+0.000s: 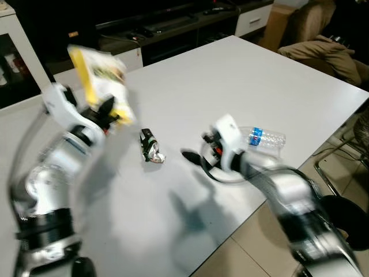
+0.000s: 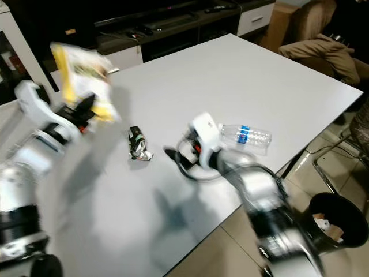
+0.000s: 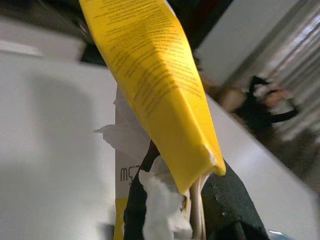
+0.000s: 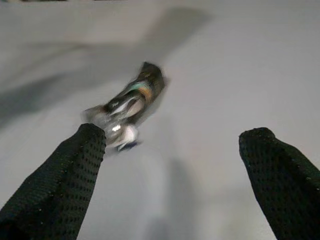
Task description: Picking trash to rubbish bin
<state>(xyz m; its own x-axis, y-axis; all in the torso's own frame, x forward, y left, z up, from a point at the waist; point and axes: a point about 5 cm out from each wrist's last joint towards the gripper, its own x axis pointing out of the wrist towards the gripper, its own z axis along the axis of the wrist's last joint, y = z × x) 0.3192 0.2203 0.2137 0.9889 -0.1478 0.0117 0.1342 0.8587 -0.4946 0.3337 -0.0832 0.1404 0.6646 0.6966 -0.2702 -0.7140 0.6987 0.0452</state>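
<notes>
A yellow and white packet [image 1: 101, 75] is held up above the left side of the white table [image 1: 242, 81], with my left gripper [image 1: 109, 112] shut on its lower end. The left wrist view shows the packet [image 3: 150, 85] pinched between the black fingers [image 3: 225, 200] together with torn white paper. A crumpled dark and silver wrapper [image 1: 151, 147] lies mid-table. My right gripper [image 1: 199, 161] hovers low just right of it, open and holding nothing. In the right wrist view the wrapper [image 4: 127, 107] lies ahead of the spread fingers [image 4: 55, 185]. A clear plastic bottle [image 1: 266, 138] lies beside the right wrist.
A black rubbish bin [image 2: 314, 213] with some trash inside stands on the floor off the table's right corner. A metal chair frame [image 1: 340, 179] is next to it. A low dark cabinet [image 1: 173, 26] and a brown armchair [image 1: 323, 46] lie beyond the table.
</notes>
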